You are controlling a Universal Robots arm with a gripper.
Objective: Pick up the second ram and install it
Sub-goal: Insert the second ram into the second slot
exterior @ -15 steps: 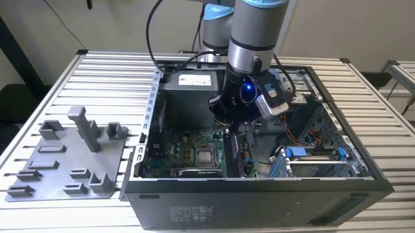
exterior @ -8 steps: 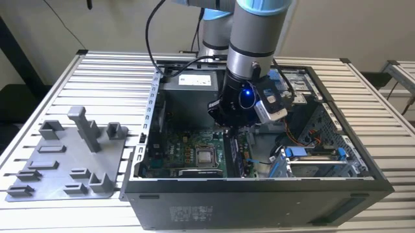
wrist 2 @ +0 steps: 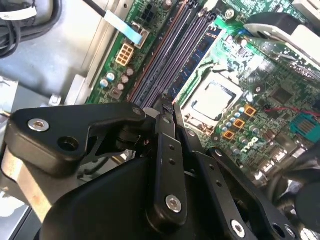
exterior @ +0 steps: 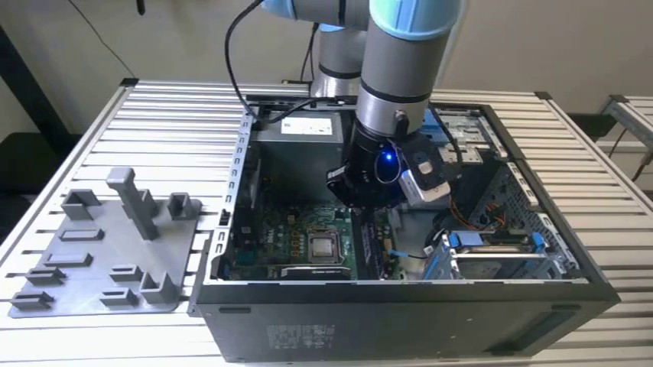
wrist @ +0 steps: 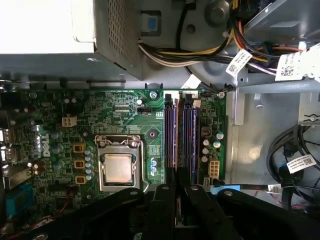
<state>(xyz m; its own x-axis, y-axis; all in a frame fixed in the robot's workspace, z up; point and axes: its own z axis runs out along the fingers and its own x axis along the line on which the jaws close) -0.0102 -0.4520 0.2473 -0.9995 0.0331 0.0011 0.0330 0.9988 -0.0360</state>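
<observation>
My gripper hangs inside the open computer case, low over the motherboard. In both wrist views its black fingers are shut, tips together over the near end of the memory slots. A blue ram strip with black chips sits in the slot nearest the processor, and its near end runs up to my gripper. I cannot tell whether this strip is the second ram, or whether the tips touch it. In the first wrist view my gripper lines up with the slots beside the processor.
A grey fixture plate with upright posts lies on the slatted table at the exterior view's left. The power supply and bundled cables fill the case's far end. A drive cage stands at the exterior view's right.
</observation>
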